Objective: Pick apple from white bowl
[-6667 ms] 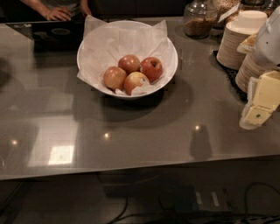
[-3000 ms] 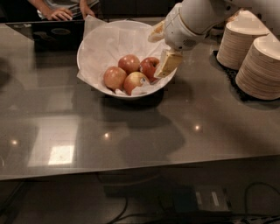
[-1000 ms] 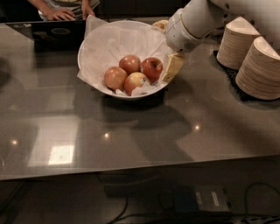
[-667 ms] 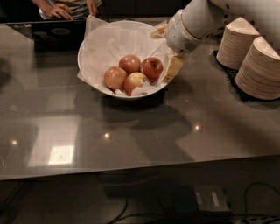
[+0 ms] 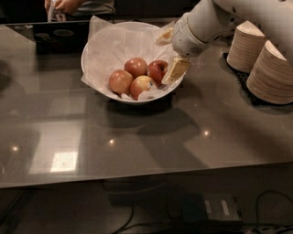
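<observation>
The white bowl (image 5: pixel 98 84), lined with crinkled white paper, stands at the back middle of the grey table. It holds several apples. The darkest red apple (image 5: pixel 157 70) lies at the right of the group, beside a paler apple (image 5: pixel 136 66), another (image 5: pixel 120 81) and a yellower one (image 5: pixel 142 85). My gripper (image 5: pixel 169 53) is open at the bowl's right rim. One beige finger (image 5: pixel 175 69) is right beside the dark red apple, and the other finger (image 5: pixel 164 36) is further back over the paper. The white arm reaches in from the upper right.
Two stacks of paper plates (image 5: pixel 248 45) (image 5: pixel 274 73) stand on a dark mat at the right. A person's hands (image 5: pixel 68 5) and a dark flat object (image 5: pixel 50 32) are at the back left. The table's front edge (image 5: pixel 137 176) runs across below.
The gripper came from the table's right side to the bowl's right rim. Over the last second it has barely moved. The apples have not moved.
</observation>
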Action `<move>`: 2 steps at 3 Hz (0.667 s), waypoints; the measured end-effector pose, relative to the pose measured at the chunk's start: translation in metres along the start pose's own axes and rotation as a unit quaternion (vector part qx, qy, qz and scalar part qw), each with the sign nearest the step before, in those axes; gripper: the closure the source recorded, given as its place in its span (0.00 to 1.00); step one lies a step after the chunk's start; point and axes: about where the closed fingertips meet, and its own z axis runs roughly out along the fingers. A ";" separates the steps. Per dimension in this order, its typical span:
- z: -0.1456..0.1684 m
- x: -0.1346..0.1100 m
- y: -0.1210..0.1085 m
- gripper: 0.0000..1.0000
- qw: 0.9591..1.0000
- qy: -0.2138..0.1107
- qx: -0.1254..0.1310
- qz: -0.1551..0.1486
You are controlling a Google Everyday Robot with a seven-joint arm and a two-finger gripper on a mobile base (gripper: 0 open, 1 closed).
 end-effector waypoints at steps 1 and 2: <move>0.004 -0.001 0.001 0.30 1.000 -0.002 -0.003 0.001; 0.012 -0.002 0.003 0.32 1.000 -0.006 -0.011 0.001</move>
